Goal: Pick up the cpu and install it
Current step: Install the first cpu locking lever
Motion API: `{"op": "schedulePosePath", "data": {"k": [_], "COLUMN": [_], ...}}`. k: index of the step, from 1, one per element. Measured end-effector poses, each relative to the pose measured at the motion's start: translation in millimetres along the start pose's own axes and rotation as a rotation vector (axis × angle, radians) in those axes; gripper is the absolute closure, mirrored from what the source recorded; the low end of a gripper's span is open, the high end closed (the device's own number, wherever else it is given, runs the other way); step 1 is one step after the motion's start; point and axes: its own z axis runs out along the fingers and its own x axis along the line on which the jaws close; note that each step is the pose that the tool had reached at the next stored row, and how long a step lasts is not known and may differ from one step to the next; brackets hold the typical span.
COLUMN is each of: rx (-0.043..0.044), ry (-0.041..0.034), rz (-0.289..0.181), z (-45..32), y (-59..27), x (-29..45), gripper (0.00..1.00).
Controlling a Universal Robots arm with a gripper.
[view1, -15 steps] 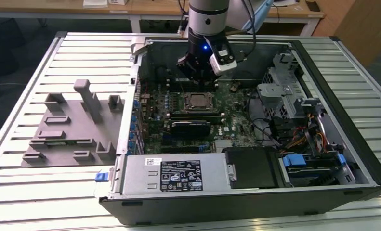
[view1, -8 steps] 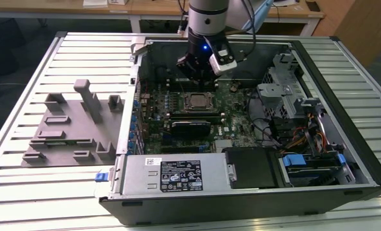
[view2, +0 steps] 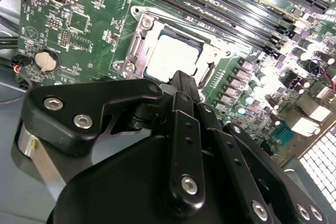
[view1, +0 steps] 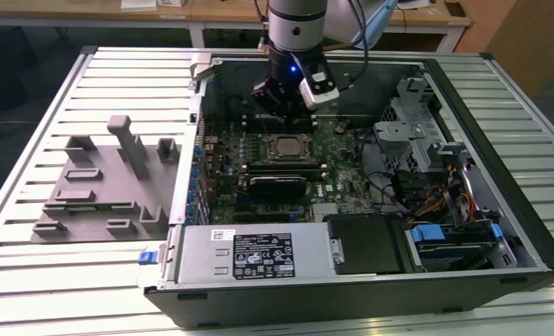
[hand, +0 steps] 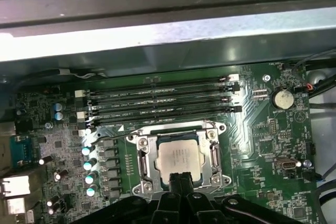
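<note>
CPU [hand: 180, 159], one unit, lies flat in the metal-framed socket [hand: 144, 163] on the motherboard [hand: 262, 145], just beneath the tool [hand: 180, 178], whose fingertips are together and hold nothing. Four memory slots [hand: 157, 100] run beside the socket. One grey fixture block [view1: 104, 182] sits on the tabletop [view1: 33, 273].

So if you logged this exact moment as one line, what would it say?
cpu: seated in socket on motherboard | gripper: shut, empty, just above cpu | case: open
</note>
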Motion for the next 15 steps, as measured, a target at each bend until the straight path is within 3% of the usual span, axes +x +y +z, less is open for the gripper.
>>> {"op": "schedulePosePath", "data": {"k": [7,15], "rx": [0.0001,0.0001], "ry": [0.0000,0.0000], "rz": [0.000,0.000], "z": [-0.2,-0.5], "y": [-1.0,-3.1], "x": [6.7,22.0], "gripper": [0.89,0.89]}}
